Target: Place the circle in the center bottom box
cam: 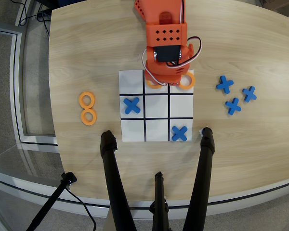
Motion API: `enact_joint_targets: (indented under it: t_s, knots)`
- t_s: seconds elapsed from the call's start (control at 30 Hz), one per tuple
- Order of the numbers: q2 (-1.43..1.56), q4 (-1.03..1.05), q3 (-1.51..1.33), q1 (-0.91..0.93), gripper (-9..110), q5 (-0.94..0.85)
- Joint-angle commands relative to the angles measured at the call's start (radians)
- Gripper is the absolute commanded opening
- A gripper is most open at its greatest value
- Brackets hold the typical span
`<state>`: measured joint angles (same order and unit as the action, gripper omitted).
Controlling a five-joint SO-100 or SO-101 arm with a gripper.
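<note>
Only the lower arc of an orange circle shows in the center bottom box, the edge-middle cell of the white board nearest the arm's base, at the top of the overhead view. My orange gripper hangs right over that cell and covers the rest of the ring. Its fingers are hidden under the wrist, so whether they hold the ring does not show. A second circle lies in the top right cell. Two more circles rest on the table left of the board.
Blue crosses sit in the middle left cell and the lower right cell. Three loose crosses lie on the wood to the right. Black tripod legs rise over the table's near edge.
</note>
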<state>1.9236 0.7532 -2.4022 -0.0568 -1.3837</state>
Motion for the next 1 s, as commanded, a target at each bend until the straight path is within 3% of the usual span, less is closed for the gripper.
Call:
enact_joint_targets:
  t_s: [0.0, 0.2, 0.33, 0.7, 0.83, 0.97]
  knots:
    - [0.037, 0.069, 0.141, 0.020, 13, -0.008]
    - [0.083, 0.377, 0.483, 0.060, 13, -0.026]
    - [0.239, 0.518, 0.523, 0.095, 13, -0.048]
    - [1.321, 0.657, -0.405, 0.186, 13, -0.210]
    - [1.431, 0.627, -0.614, 0.207, 4, -0.207]
    - [1.434, 0.431, -0.801, 0.255, 0, -0.204]
